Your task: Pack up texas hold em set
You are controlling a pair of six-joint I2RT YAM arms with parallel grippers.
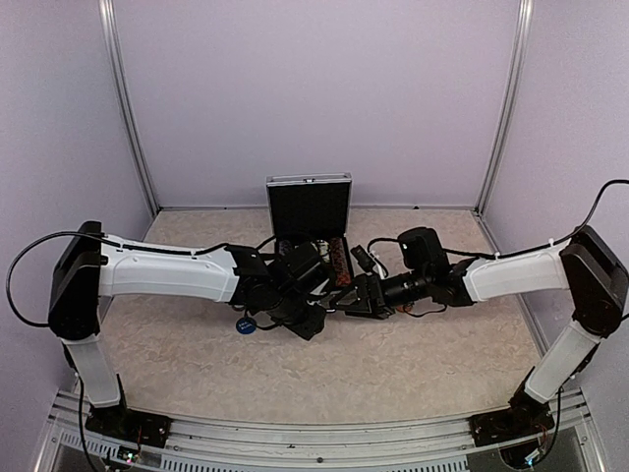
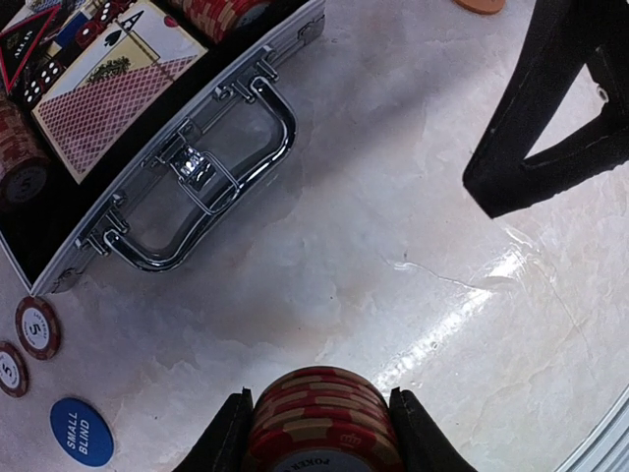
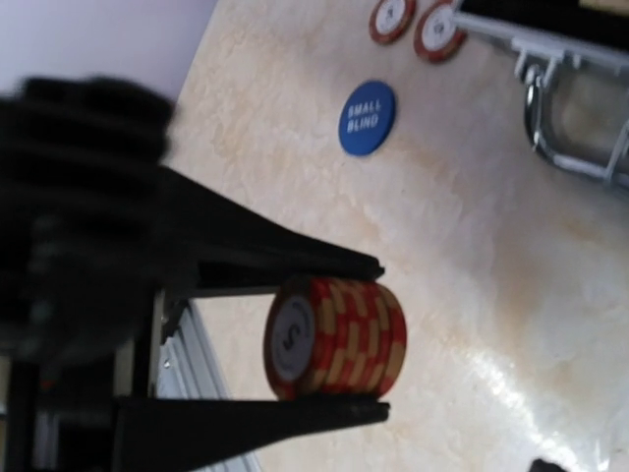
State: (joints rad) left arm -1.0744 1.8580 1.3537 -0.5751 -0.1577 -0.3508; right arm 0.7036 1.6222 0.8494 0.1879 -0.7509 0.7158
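Observation:
The silver case (image 1: 309, 206) stands open at the back, its lid upright. Its handle (image 2: 211, 177) faces me, and cards (image 2: 108, 88), a red triangle (image 2: 25, 44) and chips (image 2: 15, 147) lie in the black lining. My left gripper (image 2: 319, 403) is shut on a stack of red-and-cream chips (image 2: 319, 423), held above the table in front of the case. The right wrist view shows that same stack (image 3: 344, 336) side-on between the left gripper's fingers (image 3: 295, 258). My right gripper (image 1: 352, 295) hovers just right of it, open and holding nothing; one of its black fingers (image 2: 511, 147) shows in the left wrist view.
Two loose red chips (image 2: 37, 326) and a blue "small blind" button (image 2: 81, 431) lie on the table left of the case's front. An orange chip (image 2: 482, 3) lies farther right. Both arms meet close together in front of the case.

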